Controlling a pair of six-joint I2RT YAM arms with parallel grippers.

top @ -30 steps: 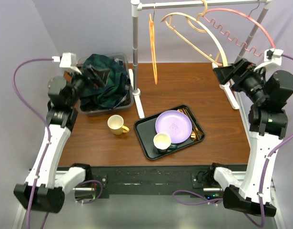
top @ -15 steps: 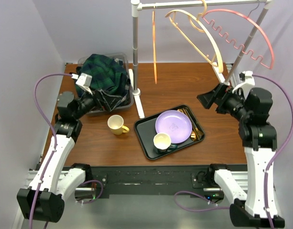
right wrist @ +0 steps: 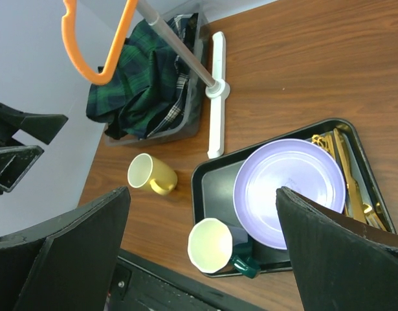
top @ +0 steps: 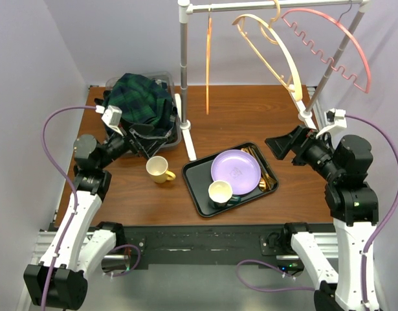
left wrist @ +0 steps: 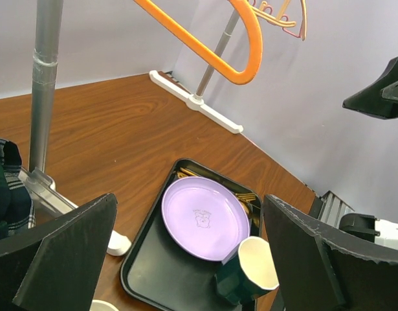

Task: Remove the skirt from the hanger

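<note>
- Lilac walls close in a brown wooden bench (top: 250, 110), with a metal rack (top: 183, 65) standing at its back.
- Dark green plaid, the skirt (top: 139, 103) lies crumpled in a grey bin (right wrist: 179, 131), just beyond the left jaws and well apart from the right jaws. No part of it touches a hanger.
- Above and beyond the gap between the two pairs of jaws, the orange hanger (top: 208, 65) hangs bare. The cream hanger (top: 276, 52) and pink hanger (top: 328, 45), up past the right jaws, are bare too.
- Left jaws are released and spread wide, grasping nothing; right jaws are the same.
- Judged from this, the removal looks done, with nothing plainly left to do.
- A yellow mug (top: 160, 170) sits just beside the left jaws, and the black tray (top: 197, 184) with its purple plate (top: 236, 170) lies between the two pairs.
</note>
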